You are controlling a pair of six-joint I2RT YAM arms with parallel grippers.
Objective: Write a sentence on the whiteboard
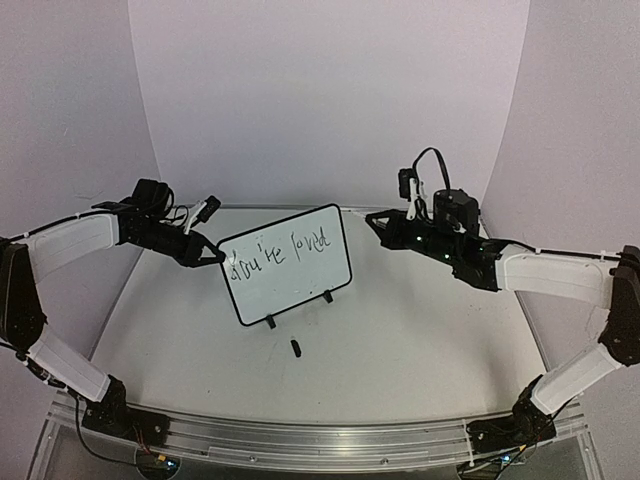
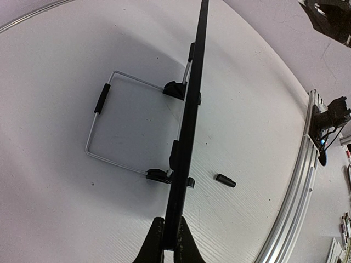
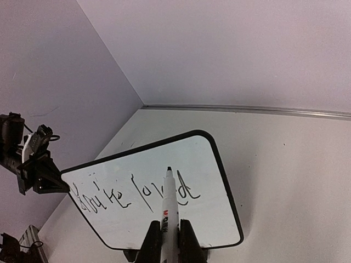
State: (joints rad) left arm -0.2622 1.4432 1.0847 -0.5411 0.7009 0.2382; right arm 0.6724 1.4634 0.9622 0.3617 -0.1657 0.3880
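Left end effector (image 2: 170,234): closed on the left edge of the small rectangular whiteboard with rounded corners and a thin black frame (image 1: 296,292), steadying it. The whiteboard stands on its two small black feet at mid-bench, leaning back on a bent wire stand (image 2: 88,143) behind it.

Right end effector (image 3: 170,230): closed around a white-barrelled marker with a dark tip (image 3: 168,200). It sits off the whiteboard's upper right corner, with the tip aimed at the writing face. The wrist view cannot settle whether the tip touches the whiteboard. The top view suggests it stands clear.

Dark handwritten script (image 1: 280,253) runs along the top of the whiteboard in one line reading "You're loved". The lower half of the whiteboard is blank. A small black marker cap (image 1: 296,347) lies on the white bench (image 1: 420,340) just in front of the whiteboard.

Assessment: writing is under way, and the first line looks complete or nearly so. The next move calls for bringing the tip down to the blank area below the script, starting towards the whiteboard's left side. Pressure should be light and square to the face while the left grip resists the push, or the whiteboard may tip or skid.
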